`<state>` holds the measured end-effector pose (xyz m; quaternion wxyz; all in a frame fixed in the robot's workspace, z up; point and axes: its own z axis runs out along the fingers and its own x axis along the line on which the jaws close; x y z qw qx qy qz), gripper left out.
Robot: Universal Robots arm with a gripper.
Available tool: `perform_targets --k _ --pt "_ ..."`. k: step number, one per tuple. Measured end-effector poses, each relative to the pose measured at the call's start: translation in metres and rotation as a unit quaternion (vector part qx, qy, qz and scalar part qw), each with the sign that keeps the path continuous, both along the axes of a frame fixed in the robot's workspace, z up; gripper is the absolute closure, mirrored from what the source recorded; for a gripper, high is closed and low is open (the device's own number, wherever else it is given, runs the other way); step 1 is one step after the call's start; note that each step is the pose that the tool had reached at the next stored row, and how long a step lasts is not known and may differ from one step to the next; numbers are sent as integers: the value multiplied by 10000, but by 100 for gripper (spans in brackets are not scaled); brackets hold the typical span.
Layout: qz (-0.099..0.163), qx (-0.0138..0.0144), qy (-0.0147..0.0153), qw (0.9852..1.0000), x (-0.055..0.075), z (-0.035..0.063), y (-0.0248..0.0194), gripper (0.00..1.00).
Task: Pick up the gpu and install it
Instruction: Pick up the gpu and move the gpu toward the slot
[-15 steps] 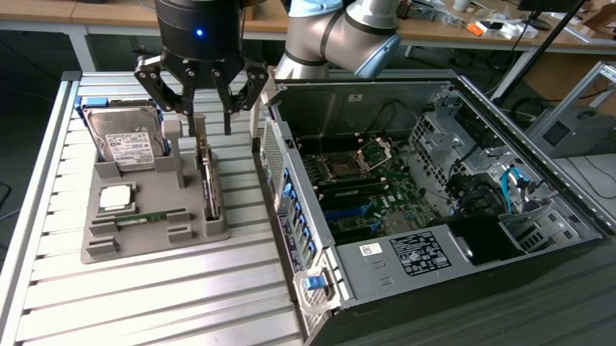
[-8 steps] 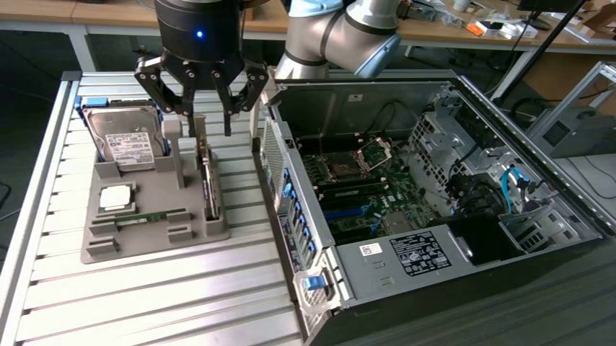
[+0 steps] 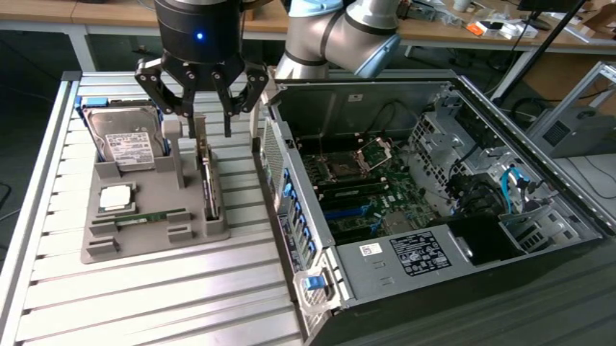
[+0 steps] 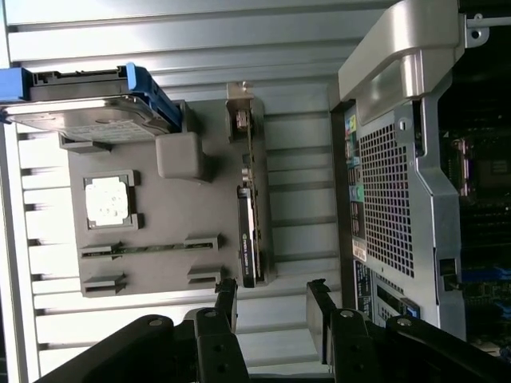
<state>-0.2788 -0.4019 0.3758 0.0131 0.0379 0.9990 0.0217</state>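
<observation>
At the exterior view's left, the ribbed aluminium counter [image 3: 144, 288] carries a grey moulded parts holder [image 3: 159, 189]. In its upper-left pocket leans a thick silver hard drive with a white label [image 3: 127, 140]. Below it lie a small square silver processor chip [image 3: 115, 196] and a narrow green memory stick [image 3: 152, 217]. None of these is our concern.

Along the holder's right edge stands the gpu [image 3: 210, 184], a thin dark rectangular expansion card set on its long edge in a slot. It runs from the middle of the frame's left half down towards the holder's lower right corner. It sits just beside the open black and silver computer case [image 3: 414, 180], which takes up the right half of the frame. The case's side panel is off and its green motherboard [image 3: 361, 191] is exposed.

We judge the task to be at its very beginning. The card has not been lifted out of its slot, and nothing has been seated in the case as far as we can see. Both the pick and the install remain.

The black claw [image 3: 205, 119] hangs in the upper left of the frame, directly above the far end of the card. Its fingers [image 3: 186, 97] stand wide apart and hold nothing. In the wrist view the card lies ahead of the gap between the fingertips, nearer one finger than the other, and we see no contact with it.
</observation>
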Motion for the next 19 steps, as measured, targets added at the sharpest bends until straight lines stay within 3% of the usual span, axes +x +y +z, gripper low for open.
perform_targets --k 19 --pt "0 0 0 10000 0 -55 -24 52"
